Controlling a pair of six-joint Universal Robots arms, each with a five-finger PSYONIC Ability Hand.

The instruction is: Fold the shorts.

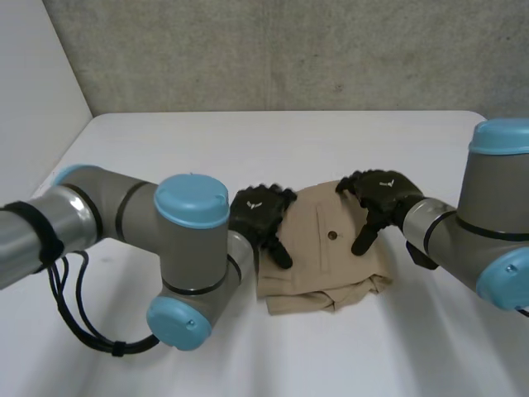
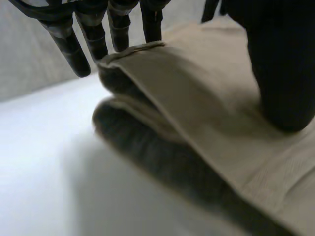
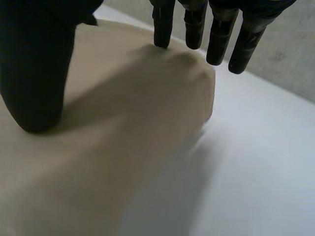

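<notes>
Released and straight-fingered, the left robot hand (image 1: 259,217) and right robot hand (image 1: 380,198) press thumbs onto opposite sides of the folded beige shorts (image 1: 322,252).

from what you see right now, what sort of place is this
Probably a robotics lab or test bench: a white table, a plain concrete wall behind it, and a robot's left hand and right hand resting on tan shorts.

Beige shorts (image 1: 324,248) lie folded on white table (image 1: 248,141).
</notes>
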